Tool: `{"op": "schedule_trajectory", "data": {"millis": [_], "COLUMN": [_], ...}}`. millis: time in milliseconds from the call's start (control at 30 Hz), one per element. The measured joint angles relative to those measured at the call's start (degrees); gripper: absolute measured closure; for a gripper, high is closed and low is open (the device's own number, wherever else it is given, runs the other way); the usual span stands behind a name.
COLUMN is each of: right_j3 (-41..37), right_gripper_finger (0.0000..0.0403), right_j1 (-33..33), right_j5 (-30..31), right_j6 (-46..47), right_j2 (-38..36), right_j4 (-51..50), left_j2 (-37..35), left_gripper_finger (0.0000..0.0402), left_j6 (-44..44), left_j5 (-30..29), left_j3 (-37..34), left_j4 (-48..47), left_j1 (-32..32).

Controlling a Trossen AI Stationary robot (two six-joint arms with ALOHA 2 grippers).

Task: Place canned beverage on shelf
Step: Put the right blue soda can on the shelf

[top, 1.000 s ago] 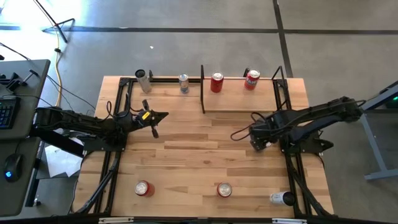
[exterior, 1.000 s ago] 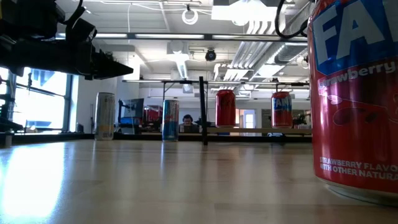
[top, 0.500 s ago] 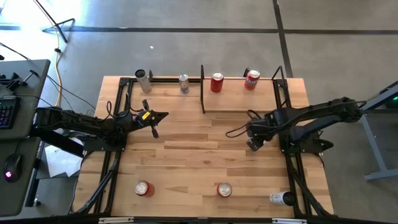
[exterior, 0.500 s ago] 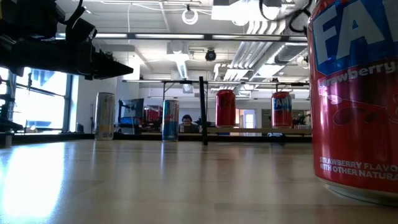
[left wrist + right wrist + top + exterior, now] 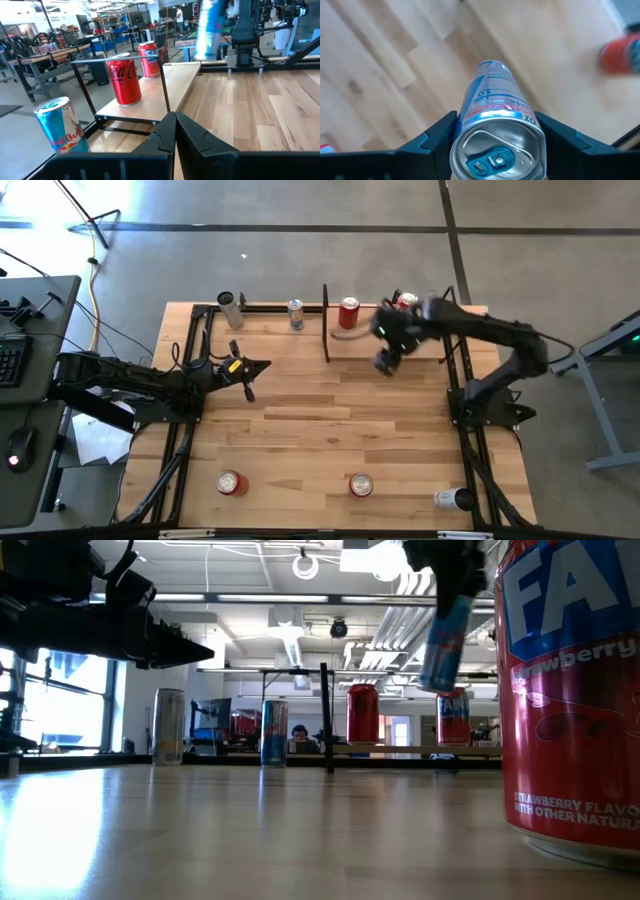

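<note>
My right gripper [image 5: 386, 340] is shut on a slim blue-and-silver can [image 5: 445, 640], held in the air over the near edge of the shelf [image 5: 420, 345]. The shelf is a pale wood panel between black bars at the table's far right. A red Coca-Cola can [image 5: 348, 312] and a red Fanta can [image 5: 405, 305] stand upright on the shelf. The held can also shows in the right wrist view [image 5: 492, 115] and, blurred, in the left wrist view [image 5: 210, 27]. My left gripper [image 5: 262, 366] is shut and empty at the table's left. My right gripper pinches the can's side wall just below its top rim [image 5: 466, 120] between its two fingers [image 5: 437, 135], one on each side. The fingers come from above. The can hangs below them, tilted, its top up, clear of table and shelf.
A silver can [image 5: 229, 308] and a blue can [image 5: 296, 313] stand at the far edge, left of the shelf's black post [image 5: 325, 320]. Two red cans [image 5: 231, 482] [image 5: 360, 485] and a lying can [image 5: 452, 499] are near the front edge.
My right gripper has risen and gone from the table's right middle toward the far edge, and now hangs over the shelf's near edge. The blue-and-silver can has come with it and is tilted in the air.
</note>
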Motion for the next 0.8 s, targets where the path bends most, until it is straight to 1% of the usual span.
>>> {"op": "schedule_trajectory", "data": {"millis": [233, 400, 467, 533, 667, 800], "right_j3": [20.5, 31.2, 33.8, 35.3, 35.7, 35.7], "right_gripper_finger": [0.0191, 0.0191, 0.0191, 0.0191, 0.0191, 0.0191], "right_j1": [-12.2, -20.0, -22.5, -24.3, -27.1, -28.5], "right_j5": [-0.5, -2.3, -4.0, -4.3, -5.2, -6.0], "right_j6": [-17.3, -25.2, -27.9, -29.9, -32.7, -34.6], "right_j2": [14.9, 24.1, 26.7, 28.9, 31.6, 33.1], "right_j4": [-6.2, -8.6, -8.4, -8.6, -8.8, -8.6], "left_j2": [0.0, 0.0, 0.0, 0.0, 0.0, 0.0], "left_gripper_finger": [0.0401, 0.0401, 0.0401, 0.0401, 0.0401, 0.0401], "left_j6": [0.2, 0.6, 1.2, 1.8, 2.1, 2.5], "left_j5": [0.0, 0.0, 0.0, 0.0, 0.0, 0.0], "left_j3": [0.0, 0.0, 0.0, 0.0, 0.1, 0.2], "left_j4": [-0.2, -0.6, -0.6, -0.5, -0.1, 0.0], "left_j1": [0.0, 0.0, 0.0, 0.0, 0.0, 0.0]}}
